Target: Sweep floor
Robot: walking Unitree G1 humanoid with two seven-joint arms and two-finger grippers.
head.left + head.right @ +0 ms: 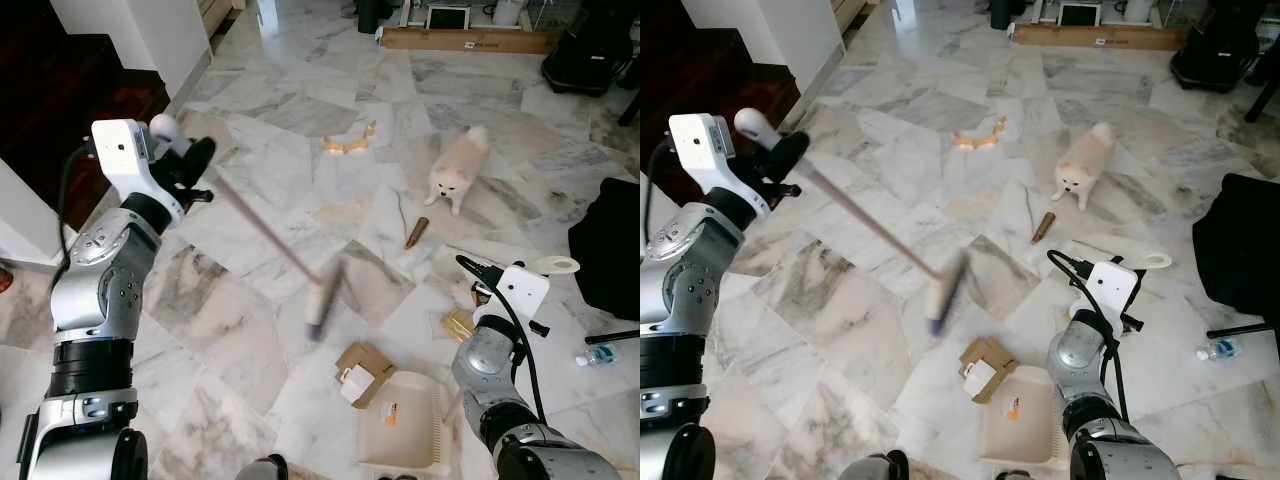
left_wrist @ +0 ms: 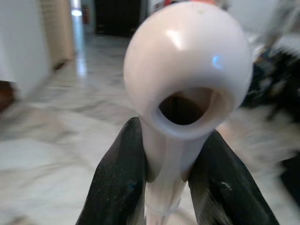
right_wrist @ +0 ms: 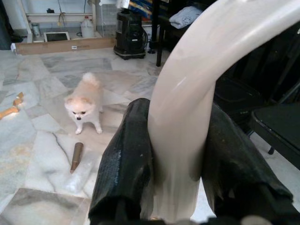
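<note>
My left gripper (image 1: 190, 160) is raised at the left, shut on the top of a broom handle (image 2: 173, 159) just under its white knob (image 1: 163, 126). The thin stick slants down to the blurred broom head (image 1: 322, 300) over the marble floor (image 1: 230, 330). My right gripper (image 3: 180, 122) is shut on the cream dustpan handle (image 3: 187, 93), whose ring end (image 1: 553, 265) sticks out to the right. The cream dustpan (image 1: 405, 435) lies on the floor below. A torn cardboard piece (image 1: 362, 372) lies beside the pan, between it and the broom head.
A small cream dog (image 1: 456, 170) stands ahead, with a brown tube (image 1: 416, 232) just before it. Orange scraps (image 1: 348, 146) lie farther off. A black chair (image 1: 610, 245) and a plastic bottle (image 1: 598, 354) are at the right; a long cardboard box (image 1: 465, 40) is at the back.
</note>
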